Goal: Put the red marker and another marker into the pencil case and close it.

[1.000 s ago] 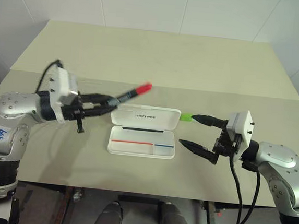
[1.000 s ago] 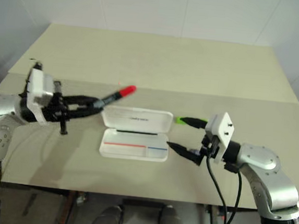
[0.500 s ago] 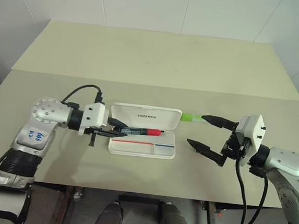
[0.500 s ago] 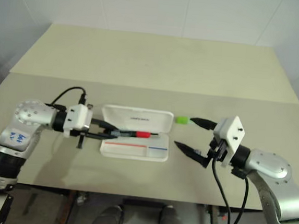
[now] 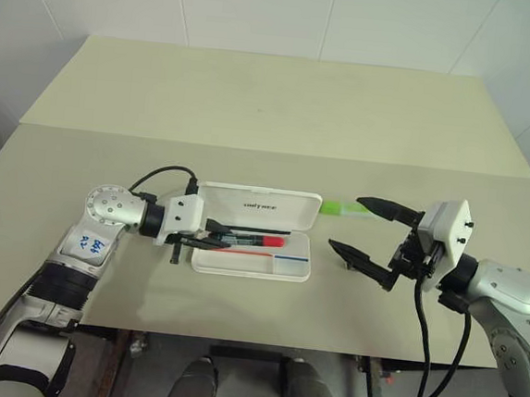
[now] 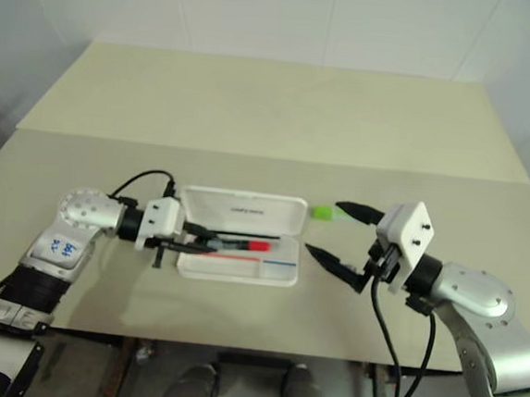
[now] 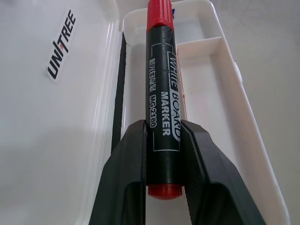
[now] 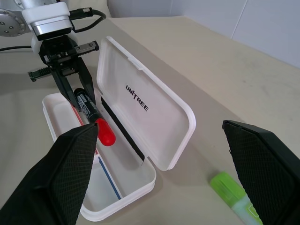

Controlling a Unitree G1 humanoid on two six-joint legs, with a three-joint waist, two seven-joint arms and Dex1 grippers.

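The white pencil case (image 5: 296, 268) lies open mid-table, its lid (image 5: 258, 205) printed "UNITREE" tilted back. My left gripper (image 5: 227, 241) reaches in from the case's left end, shut on the red marker (image 7: 161, 93). The black barrel sits between both fingers, and the red end (image 5: 273, 242) points right, low over the tray. Whether the marker rests on the tray floor I cannot tell. Another marker, the light-green highlighter (image 8: 234, 197), lies on the table just off the lid's right corner. My right gripper (image 5: 346, 223) hovers open, right of the case, its upper finger beside the highlighter.
A beige table (image 5: 272, 116) with a seam across its middle stretches far behind the case. Its front edge (image 5: 234, 337) runs close below the case. A black cable (image 5: 160, 173) loops from my left wrist.
My left gripper swung down and to the right, carrying the red marker from above the table left of the case into the open tray. The right gripper stayed about where it was.
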